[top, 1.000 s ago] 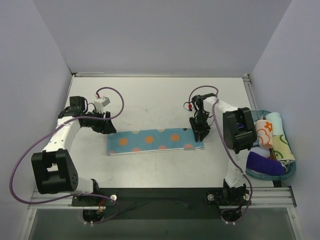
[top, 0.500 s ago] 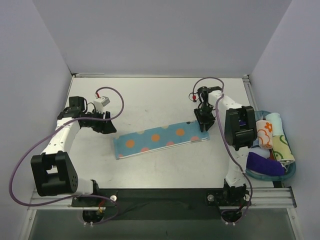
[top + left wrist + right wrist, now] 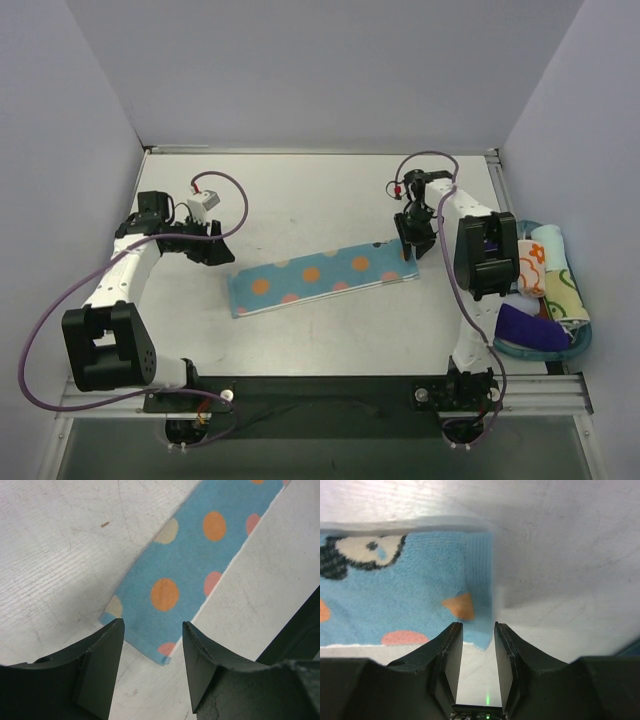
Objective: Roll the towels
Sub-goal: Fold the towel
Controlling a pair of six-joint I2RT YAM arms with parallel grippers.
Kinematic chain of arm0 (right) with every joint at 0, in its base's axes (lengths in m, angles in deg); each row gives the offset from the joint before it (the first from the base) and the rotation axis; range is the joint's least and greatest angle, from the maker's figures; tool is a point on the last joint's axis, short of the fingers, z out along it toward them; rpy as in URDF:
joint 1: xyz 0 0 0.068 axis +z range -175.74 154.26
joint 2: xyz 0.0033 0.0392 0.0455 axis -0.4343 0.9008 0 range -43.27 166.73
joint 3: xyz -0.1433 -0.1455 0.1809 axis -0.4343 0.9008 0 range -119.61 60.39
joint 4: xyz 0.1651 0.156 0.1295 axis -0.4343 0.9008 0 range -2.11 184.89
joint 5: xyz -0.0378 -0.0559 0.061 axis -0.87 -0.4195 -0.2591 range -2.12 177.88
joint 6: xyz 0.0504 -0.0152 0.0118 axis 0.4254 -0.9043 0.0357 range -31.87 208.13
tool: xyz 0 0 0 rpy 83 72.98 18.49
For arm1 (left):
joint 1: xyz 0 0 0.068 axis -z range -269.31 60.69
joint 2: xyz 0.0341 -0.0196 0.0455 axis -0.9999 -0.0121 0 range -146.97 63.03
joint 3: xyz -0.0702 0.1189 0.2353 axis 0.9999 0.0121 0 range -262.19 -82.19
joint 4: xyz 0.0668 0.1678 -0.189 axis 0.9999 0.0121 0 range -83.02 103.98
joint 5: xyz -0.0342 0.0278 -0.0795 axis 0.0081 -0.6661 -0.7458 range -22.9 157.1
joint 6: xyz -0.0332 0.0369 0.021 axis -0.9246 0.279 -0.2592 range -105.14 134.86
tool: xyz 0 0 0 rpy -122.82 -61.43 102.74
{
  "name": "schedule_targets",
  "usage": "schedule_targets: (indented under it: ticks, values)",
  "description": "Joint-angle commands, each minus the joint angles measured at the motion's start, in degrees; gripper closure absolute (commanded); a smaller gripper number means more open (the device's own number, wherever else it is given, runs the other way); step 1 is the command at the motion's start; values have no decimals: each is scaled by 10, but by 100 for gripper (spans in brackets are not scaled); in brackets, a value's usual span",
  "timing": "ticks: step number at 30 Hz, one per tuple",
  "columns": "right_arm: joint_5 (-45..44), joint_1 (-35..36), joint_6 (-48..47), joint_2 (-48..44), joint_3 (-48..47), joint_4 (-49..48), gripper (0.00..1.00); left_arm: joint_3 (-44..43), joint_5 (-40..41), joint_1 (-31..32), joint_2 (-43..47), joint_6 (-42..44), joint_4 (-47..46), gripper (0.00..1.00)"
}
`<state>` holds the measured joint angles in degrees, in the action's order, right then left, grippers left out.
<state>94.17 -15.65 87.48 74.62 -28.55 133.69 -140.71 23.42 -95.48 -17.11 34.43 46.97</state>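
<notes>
The light blue towel (image 3: 325, 275) with orange and pink dots lies as a long folded strip, slanting across the table. My left gripper (image 3: 215, 250) is open just beyond its left end; that end (image 3: 165, 595) shows ahead of the spread fingers (image 3: 100, 650). My right gripper (image 3: 412, 240) hovers over the right end. Its jaws stand a little apart, and the towel's corner (image 3: 480, 630) sits loose between the tips. A rolled white towel with orange prints (image 3: 528, 265) lies in the basket at the right.
A teal basket (image 3: 586, 338) at the table's right edge holds several rolled cloths, among them a plain purple one (image 3: 530, 328). Grey walls enclose the table on three sides. Cables loop off both wrists.
The towel's right end was dragged toward the far side, so the strip now lies slanted. In the last half second the towel stayed put and my right gripper shifted slightly right.
</notes>
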Motion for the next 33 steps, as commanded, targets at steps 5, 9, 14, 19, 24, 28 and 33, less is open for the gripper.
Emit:
schedule_targets:
  ticks: [5, 9, 14, 19, 24, 28, 33]
  values:
    - [13, -9, 25, 38, 7, 17, 68, -10, -25, -5, 12, -3, -18, 40]
    - [6, -9, 28, 47, 11, 13, 68, -13, -30, -8, 0, -10, -18, 39]
    - [-33, 16, 30, 55, -2, 22, 68, -33, -31, -17, -19, -30, -18, 40]
    - [-42, 24, 18, 67, -16, 42, 74, -44, -39, -27, -33, -45, -19, 39]
    - [-21, 17, 11, 90, -47, 77, 91, -45, -50, -29, -44, -51, -18, 39]
    - [10, 5, -6, 100, -62, 98, 100, -45, -68, -39, -51, -55, -19, 39]
    - [19, -12, -16, 49, -69, 100, 100, -38, -71, -46, -35, -44, -19, 39]
